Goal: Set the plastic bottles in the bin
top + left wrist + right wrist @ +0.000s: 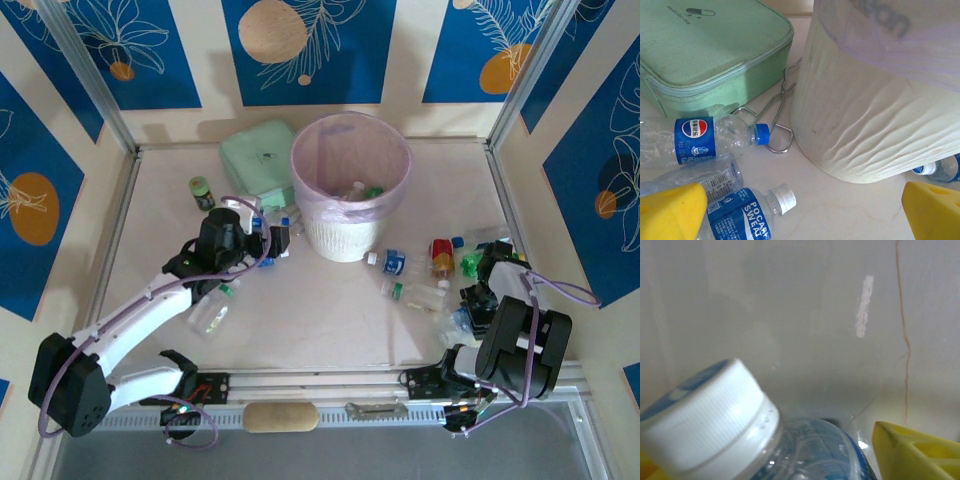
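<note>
Your left tool (805,212) is released, its yellow fingers (675,205) spread wide just short of the bin (865,125); a Pocari Sweat bottle (747,215) with a white cap lies on its side beside the left finger; a blue-capped Pepsi bottle (695,140) lies a little beyond it, next to the mint-green box (705,50). Your right tool (765,455) straddles a white-capped bottle (715,415); you cannot tell whether it presses on it yet. From above, more plastic bottles (420,293) lie scattered on the bench (320,320) to the right of the bin, the green bottle (470,262) among them; a few already sit inside the liner.

Judge these as empty and very light; thin-walled, so they will dent under a hard squeeze; smooth and round, so they may roll away or squirt out if pinched on the taper. Take each across the labelled middle of the barrel, square to its length; leave the cap and neck alone, since they are stiff but narrow and the bottle would swing from them; squeeze only until the wall gives slightly.
</note>
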